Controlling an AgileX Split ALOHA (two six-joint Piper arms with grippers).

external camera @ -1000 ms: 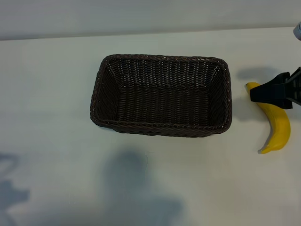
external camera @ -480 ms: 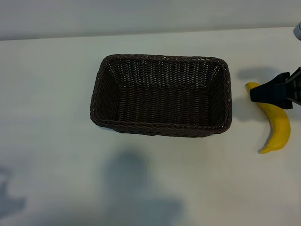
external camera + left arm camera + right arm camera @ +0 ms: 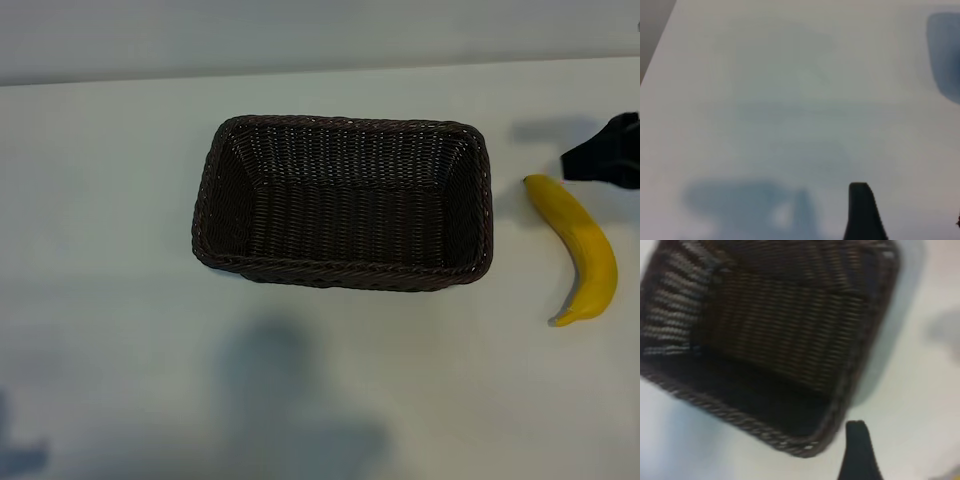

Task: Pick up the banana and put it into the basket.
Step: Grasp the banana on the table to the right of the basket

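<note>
White tabletop [image 3: 110, 200] held your dark-brown woven wicker basket [image 3: 480, 200]; curved yellow banana [image 3: 580, 245] lay right of it. Right gripper [image 3: 605, 160] hung spread, empty; a stem-end grab might've slipped.

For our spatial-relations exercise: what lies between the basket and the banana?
Only bare white table separates the basket from the banana, seen in the exterior view.

You had a dark-brown woven wicker basket [image 3: 205, 215], rough and ribbed, a smooth, faintly glossy yellow banana [image 3: 580, 243] right of the basket, and a matt white bench [image 3: 100, 300] beneath the basket.
</note>
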